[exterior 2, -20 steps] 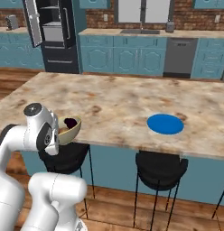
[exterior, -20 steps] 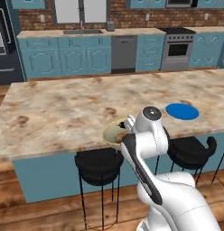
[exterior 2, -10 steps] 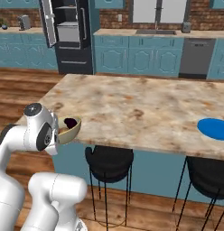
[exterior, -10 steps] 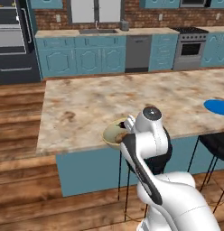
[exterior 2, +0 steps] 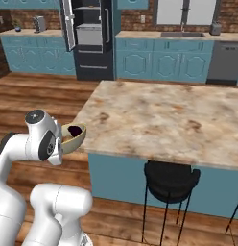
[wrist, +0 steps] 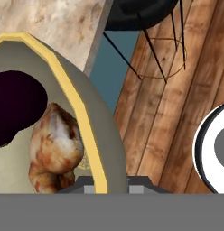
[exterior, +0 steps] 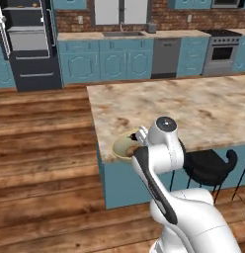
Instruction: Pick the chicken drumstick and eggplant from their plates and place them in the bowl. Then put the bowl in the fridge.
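A glossy white arm of rounded, bulbous segments fills the lower right of the left base frame, a dark band running along its forearm and a round grey cap topping its uppermost joint; dark joint rings show.

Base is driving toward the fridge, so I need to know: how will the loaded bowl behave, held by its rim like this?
The bowl is pinched at one rim edge by the gripper, so it may tilt. The chicken drumstick and eggplant lie loose inside and could slide. Its deep walls should probably keep them in.
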